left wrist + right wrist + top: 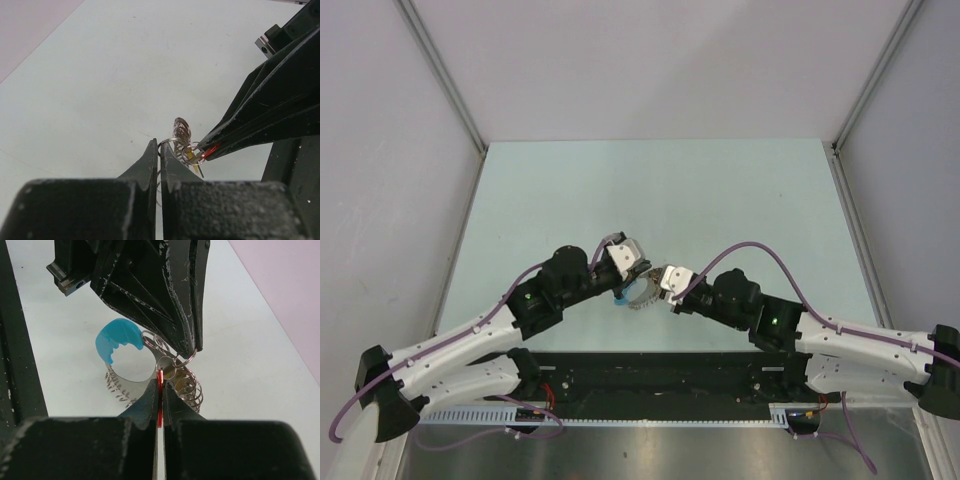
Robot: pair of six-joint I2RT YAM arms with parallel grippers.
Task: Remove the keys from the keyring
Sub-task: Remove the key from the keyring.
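Both grippers meet above the table's near middle, holding the keyring (pixel 638 293) between them. My left gripper (pixel 159 145) is shut on a thin silvery ring of the keyring (pixel 181 131). My right gripper (pixel 160 383) is shut on the red-headed key (pixel 160 376), seen edge-on between its pads. In the left wrist view the key (pixel 212 149) shows as a red sliver at the right gripper's tips. The coiled silvery links (pixel 192 386) and the blue arc (pixel 117 337) hang beside the jaws. The key's blade is mostly hidden.
The pale green table (pixel 650 190) lies between grey side walls. A black rail with cabling (pixel 650 375) runs along the near edge by the arm bases. The left gripper's black fingers (pixel 165 290) fill the top of the right wrist view.
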